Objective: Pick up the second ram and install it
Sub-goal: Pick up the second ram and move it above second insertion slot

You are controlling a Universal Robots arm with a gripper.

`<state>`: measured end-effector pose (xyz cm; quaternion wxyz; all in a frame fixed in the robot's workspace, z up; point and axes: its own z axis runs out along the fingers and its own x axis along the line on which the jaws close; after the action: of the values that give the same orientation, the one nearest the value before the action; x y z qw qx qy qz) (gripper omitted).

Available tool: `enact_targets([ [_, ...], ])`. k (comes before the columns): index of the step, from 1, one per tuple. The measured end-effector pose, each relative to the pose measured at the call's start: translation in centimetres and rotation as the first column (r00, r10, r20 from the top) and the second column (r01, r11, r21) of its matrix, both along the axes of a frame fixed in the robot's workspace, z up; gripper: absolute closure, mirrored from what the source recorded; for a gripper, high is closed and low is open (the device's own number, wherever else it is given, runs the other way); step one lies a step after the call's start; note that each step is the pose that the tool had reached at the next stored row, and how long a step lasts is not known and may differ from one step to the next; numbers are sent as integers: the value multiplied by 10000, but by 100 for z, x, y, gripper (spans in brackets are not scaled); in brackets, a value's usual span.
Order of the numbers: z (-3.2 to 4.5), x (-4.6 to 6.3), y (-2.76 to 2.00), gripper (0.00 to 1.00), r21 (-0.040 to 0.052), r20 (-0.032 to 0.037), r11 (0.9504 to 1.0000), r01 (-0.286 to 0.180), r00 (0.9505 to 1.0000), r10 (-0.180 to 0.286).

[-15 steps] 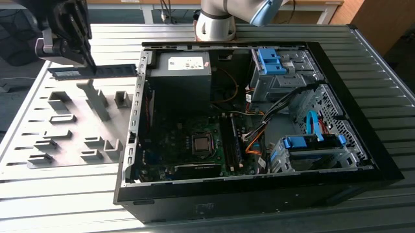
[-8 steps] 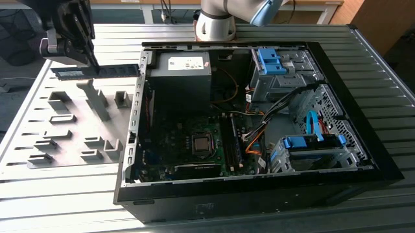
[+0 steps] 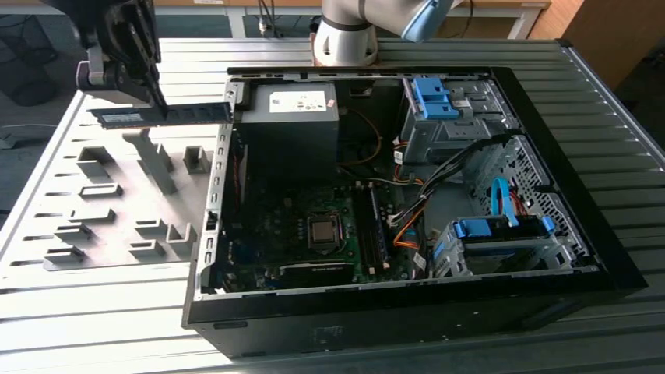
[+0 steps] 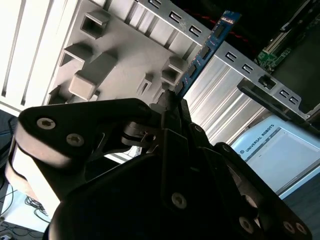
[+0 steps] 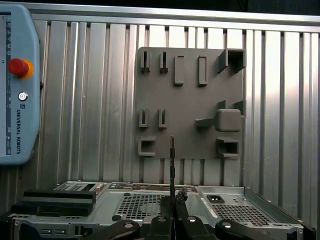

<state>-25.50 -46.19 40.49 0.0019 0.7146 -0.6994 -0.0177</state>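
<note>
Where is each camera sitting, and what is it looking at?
Exterior view: off the arm, high up, looking down on the open computer case and grey fixture plate; the arm base and gripper show.
Second wrist view: on the arm behind the gripper, looking along it toward the plate.
First wrist view: on the arm, facing the plate, the case and a teach pendant.
Shared: every view shows the gripper shut on the second ram and the plate.
</note>
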Motion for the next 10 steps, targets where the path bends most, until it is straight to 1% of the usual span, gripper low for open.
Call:
enact_targets([
  [10,0,16,0,86,0,0,10000,-1,10000,1],
])
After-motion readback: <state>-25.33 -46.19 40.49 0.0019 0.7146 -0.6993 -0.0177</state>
